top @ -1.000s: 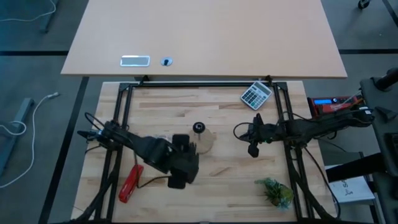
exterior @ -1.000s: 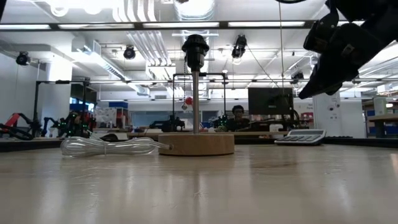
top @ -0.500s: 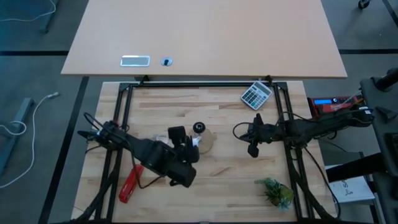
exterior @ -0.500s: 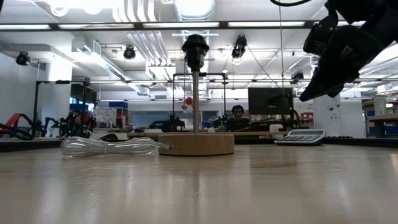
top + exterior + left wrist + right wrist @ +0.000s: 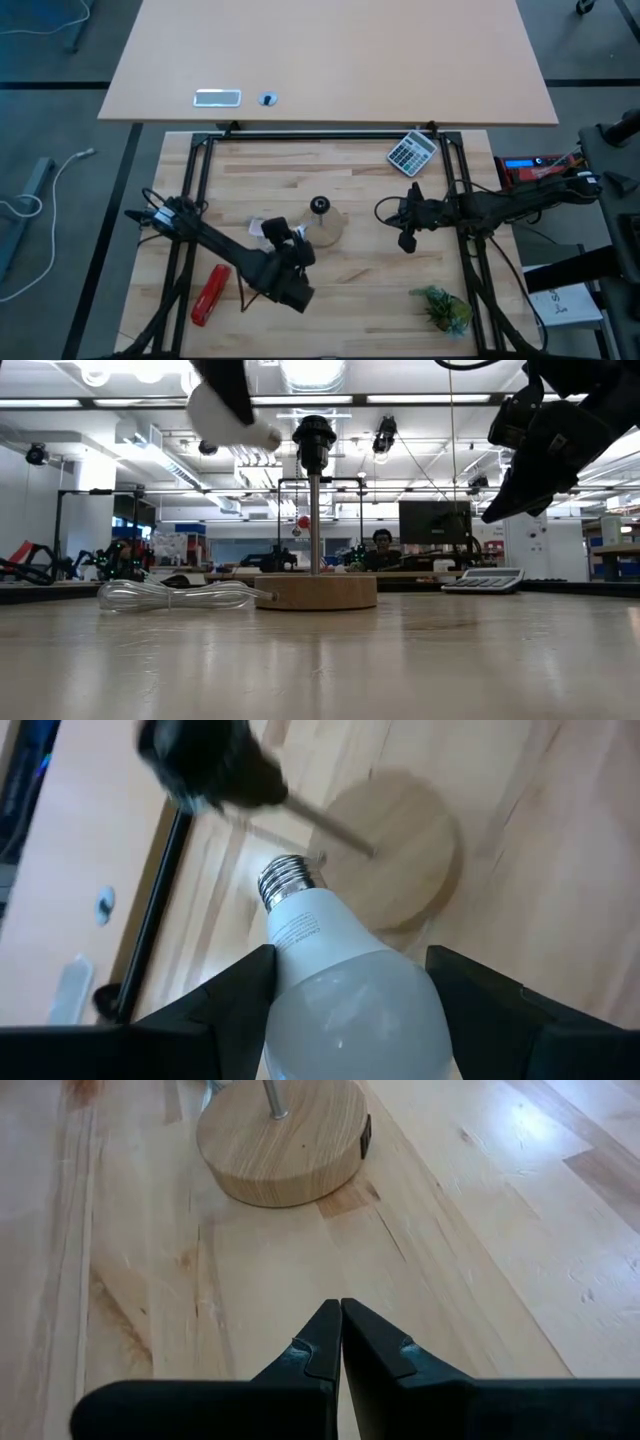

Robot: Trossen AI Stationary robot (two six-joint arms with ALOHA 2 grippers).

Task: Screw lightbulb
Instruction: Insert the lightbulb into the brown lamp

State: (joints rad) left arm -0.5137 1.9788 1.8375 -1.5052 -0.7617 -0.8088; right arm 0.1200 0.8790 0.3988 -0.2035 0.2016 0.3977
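The white lightbulb (image 5: pixel 345 1005) sits between the fingers of my left gripper (image 5: pixel 350 960). Its silvery screw end (image 5: pixel 285 880) points away from the gripper, toward the black socket (image 5: pixel 205 765). The socket stands on a thin rod above the round wooden disc (image 5: pixel 328 230). In the low view the lightbulb (image 5: pixel 218 412) hangs high, just left of the socket (image 5: pixel 314 435). From above, my left gripper (image 5: pixel 288 243) is at the disc's near left. My right gripper (image 5: pixel 407 240) waits shut to the right of the disc, holding nothing. My left gripper pinches the lightbulb's wide white globe (image 5: pixel 290 975) between its two fingers, one on each side. The screw end sticks out past the fingertips. The fingers slant downward toward the lamp. The lightbulb is lifted clear of the table and tilted, screw end toward the socket.
A coil of clear cord (image 5: pixel 170 596) lies on the table left of the disc. A calculator (image 5: pixel 412 152) is at the far right, a red tool (image 5: pixel 210 293) at the near left, and a green sprig (image 5: pixel 445 308) at the near right.
My left gripper has sunk with the lightbulb and rolled its wrist, keeping its hold. The lightbulb has come down into the low view beside the socket, where it did not show before.
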